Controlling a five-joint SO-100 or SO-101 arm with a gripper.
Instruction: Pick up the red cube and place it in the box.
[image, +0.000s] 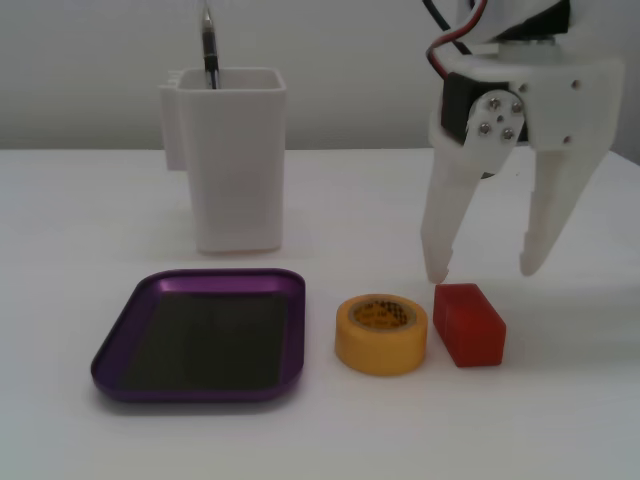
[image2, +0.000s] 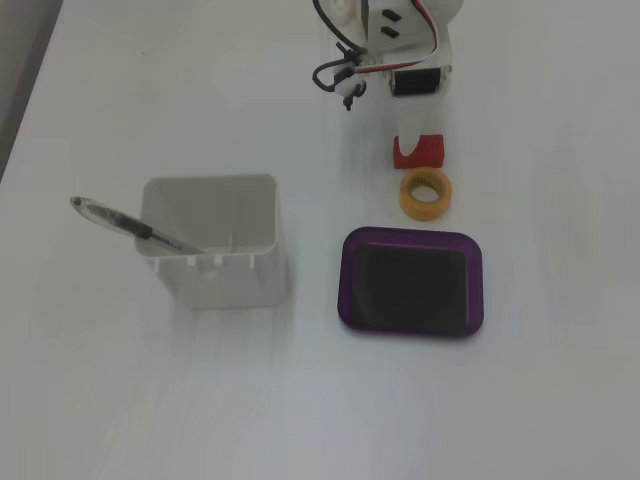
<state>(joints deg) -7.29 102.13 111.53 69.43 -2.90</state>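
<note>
While the hand (image: 484, 272) hangs with its two white fingers spread apart and nothing between them, the red cube (image: 469, 324) lies on the table (image: 560, 420) just below and slightly nearer the camera than the fingertips, as seen in a fixed view from the front. The left fingertip (image: 436, 268) is seen just above the cube's rear left corner; whether it touches cannot be told. The right fingertip (image: 531, 262) is clear of the block, out past its right end.

The cube's long axis is observed to run obliquely, from rear left to front right in this view, so it is judged that a short descent, with a small shift toward the camera, would be needed to straddle the narrow sides.

In the near row, the purple tray (image: 296, 330) is noted at left; its dark bottom is bare, nothing is in it. A yellow tape roll (image: 381, 333) lies flat between tray and cube, close beside the cube but apart from it. The carry to the tray is judged to pass over this roll.

Farther back, a tall white container (image: 235, 160) stands upright behind the tray, with a pen (image: 209, 45) leaning inside.

In a fixed view from above, the cube (image2: 418, 152) is partly covered by the hand (image2: 420, 135), the roll (image2: 426, 193) and tray (image2: 345, 280) lie in line beyond it, and the pen (image2: 120, 220) is seen slanting over the container (image2: 215, 280) rim.
</note>
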